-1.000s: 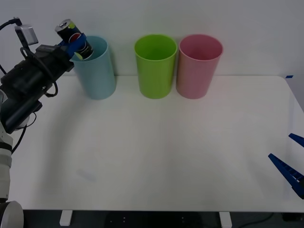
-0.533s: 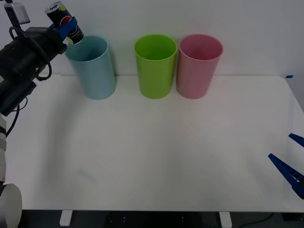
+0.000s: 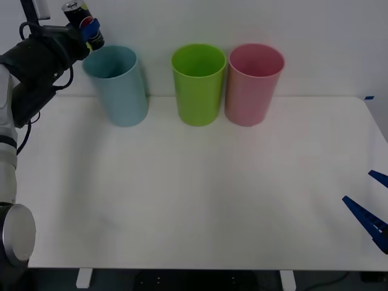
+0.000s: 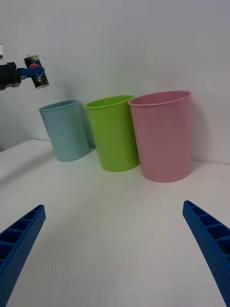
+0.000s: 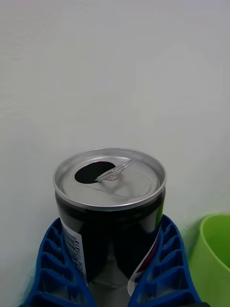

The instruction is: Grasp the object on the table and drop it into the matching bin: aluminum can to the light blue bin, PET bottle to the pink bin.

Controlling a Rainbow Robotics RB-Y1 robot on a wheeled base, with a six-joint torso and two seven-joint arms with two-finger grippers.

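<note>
Lifted and drawn back leftward, the left gripper point(image 3: 89, 31) now pinches the aluminum can point(image 3: 82, 23) above and just outside the light blue bin point(image 3: 117, 85); released here, it could clip the rim or miss.

Nearest, the right gripper point(image 3: 371, 212) rests spread over the smooth white table point(image 3: 200, 194). Farther off stand tapering plastic bins, the pink bin point(image 3: 253, 83) rightmost. The can is glossy, silver-topped.

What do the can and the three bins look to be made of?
Can: looks like aluminum, with a brushed silver top, pull tab and glossy dark printed wall. Light blue bin, green bin and pink bin: likely plastic, with smooth, evenly coloured satin walls and thin rims.
</note>
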